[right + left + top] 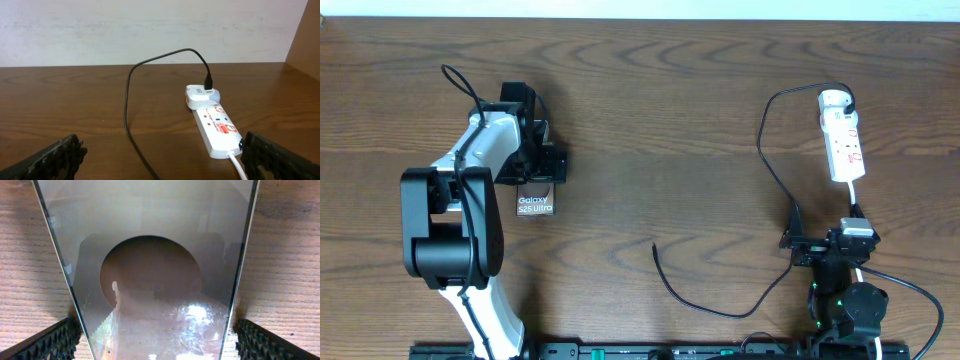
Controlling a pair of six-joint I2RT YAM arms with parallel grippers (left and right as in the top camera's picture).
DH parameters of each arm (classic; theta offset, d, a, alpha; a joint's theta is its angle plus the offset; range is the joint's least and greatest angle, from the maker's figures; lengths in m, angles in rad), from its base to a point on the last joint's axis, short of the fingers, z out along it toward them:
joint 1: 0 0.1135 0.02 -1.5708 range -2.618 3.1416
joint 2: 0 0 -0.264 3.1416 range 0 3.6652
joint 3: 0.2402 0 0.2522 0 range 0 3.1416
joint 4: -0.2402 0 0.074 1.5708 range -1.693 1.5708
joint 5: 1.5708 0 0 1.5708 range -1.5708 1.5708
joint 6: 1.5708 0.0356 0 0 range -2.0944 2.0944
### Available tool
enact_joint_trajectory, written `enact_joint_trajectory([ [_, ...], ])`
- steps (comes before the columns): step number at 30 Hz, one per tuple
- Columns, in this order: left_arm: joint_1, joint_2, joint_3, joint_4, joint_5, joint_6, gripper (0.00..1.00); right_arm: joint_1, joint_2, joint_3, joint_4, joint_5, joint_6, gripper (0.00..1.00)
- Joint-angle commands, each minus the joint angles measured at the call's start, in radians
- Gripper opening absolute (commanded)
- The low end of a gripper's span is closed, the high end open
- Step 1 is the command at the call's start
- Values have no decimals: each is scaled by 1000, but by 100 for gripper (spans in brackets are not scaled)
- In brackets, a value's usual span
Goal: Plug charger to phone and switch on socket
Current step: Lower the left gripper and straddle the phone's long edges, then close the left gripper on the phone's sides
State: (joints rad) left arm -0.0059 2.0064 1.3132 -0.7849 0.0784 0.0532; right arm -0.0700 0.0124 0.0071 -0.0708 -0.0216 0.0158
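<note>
The phone [535, 205] lies flat on the left of the table, its white "Galaxy S25 Ultra" lettering showing below my left gripper [534, 178]. In the left wrist view its glossy face [160, 255] fills the middle, and my left gripper [157, 347] is open with a finger [55, 342] on each side, apart from its edges. The socket [844, 140] is a white strip at the right. The charger cable [705, 308] runs from it in a loop to a free tip [655, 246] at mid-table. My right gripper [825, 238] is open, short of the socket [215, 127].
A white adapter [200, 96] sits in the far end of the socket with the black cable plugged into it. The strip's white cord [237, 167] trails back toward my right arm. A pale wall stands behind the table's far edge [75, 66].
</note>
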Motion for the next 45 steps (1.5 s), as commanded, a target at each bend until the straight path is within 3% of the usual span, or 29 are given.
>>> enact_joint_trajectory([
  [1,5,24,-33,10,14,30,98,-5,-5,-1,-5,8,13,99],
  [45,4,24,-33,9,58,67,98,-5,-5,-1,-5,8,13,99],
])
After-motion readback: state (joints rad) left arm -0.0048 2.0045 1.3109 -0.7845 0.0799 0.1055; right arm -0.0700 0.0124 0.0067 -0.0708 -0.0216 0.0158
